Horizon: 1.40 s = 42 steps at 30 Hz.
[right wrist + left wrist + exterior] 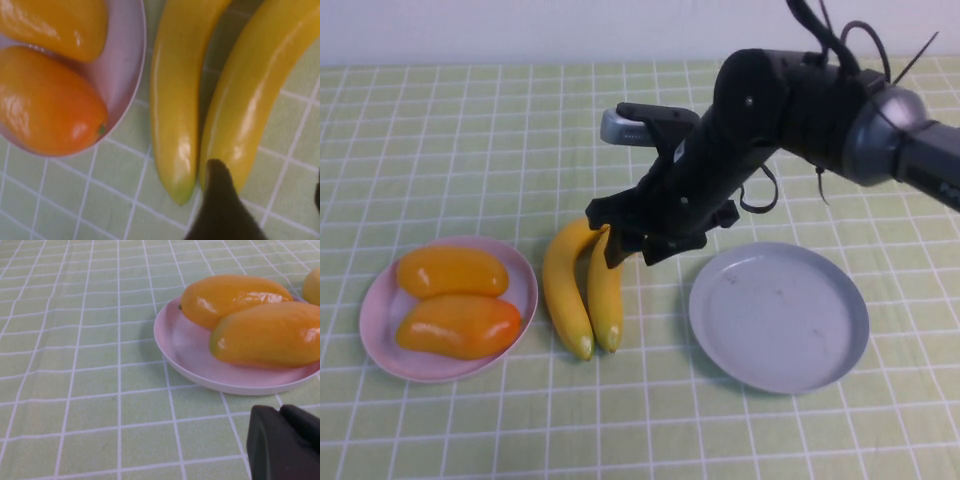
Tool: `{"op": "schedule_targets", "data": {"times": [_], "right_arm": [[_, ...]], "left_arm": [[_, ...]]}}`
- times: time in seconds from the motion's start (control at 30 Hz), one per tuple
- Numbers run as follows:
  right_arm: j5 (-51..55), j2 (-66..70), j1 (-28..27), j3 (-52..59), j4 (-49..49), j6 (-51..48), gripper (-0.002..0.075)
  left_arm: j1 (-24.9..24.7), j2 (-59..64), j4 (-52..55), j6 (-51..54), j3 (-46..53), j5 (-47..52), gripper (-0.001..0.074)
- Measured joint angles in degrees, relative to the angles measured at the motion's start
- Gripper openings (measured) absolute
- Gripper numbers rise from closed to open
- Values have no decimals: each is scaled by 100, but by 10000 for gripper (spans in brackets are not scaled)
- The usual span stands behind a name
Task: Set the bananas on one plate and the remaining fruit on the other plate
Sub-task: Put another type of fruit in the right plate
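We count two bananas, lying side by side on the counter between the two plates, with a narrow gap between them along most of their length. The pink plate sits to the robot's left and carries two mangoes (one behind the other, the nearer one with a reddish blush). The grey plate lies to the right, with nothing on it.

The right gripper hangs over the far ends of the bananas, just at the right-hand one. Its fingers are spread; one dark fingertip shows beside that banana's end in the right wrist view, and nothing is held.

Of the left gripper we see only a dark part near the pink plate's rim; it is clenched.
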Motion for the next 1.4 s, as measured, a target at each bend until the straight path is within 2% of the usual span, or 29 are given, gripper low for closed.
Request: {"op": "schedule_targets", "data": {"times": [0.1,0.17,0.4,0.6,0.77,0.97,1.2,1.4], "right_arm": [[76,443,0,-522,-36,247,424],[115,707,0,-831,-36,372,454],[300,1519,0,-1755,-133,629,477],[587,1864,0,-2078,-490,761,479],[670,1944,0,-2114,-630,770,452],[670,1944,0,-2123,-695,770,314],[699,1944,0,-2123,-707,770,314],[1241,1944,-42,-2499,-737,770,314]], "left_arm": [[0,0,0,0,0,0,2],[0,0,0,0,0,0,2],[0,0,0,0,0,0,2],[0,0,0,0,0,0,2],[0,0,0,0,0,0,2],[0,0,0,0,0,0,2],[0,0,0,0,0,0,2],[0,0,0,0,0,0,2]]}}
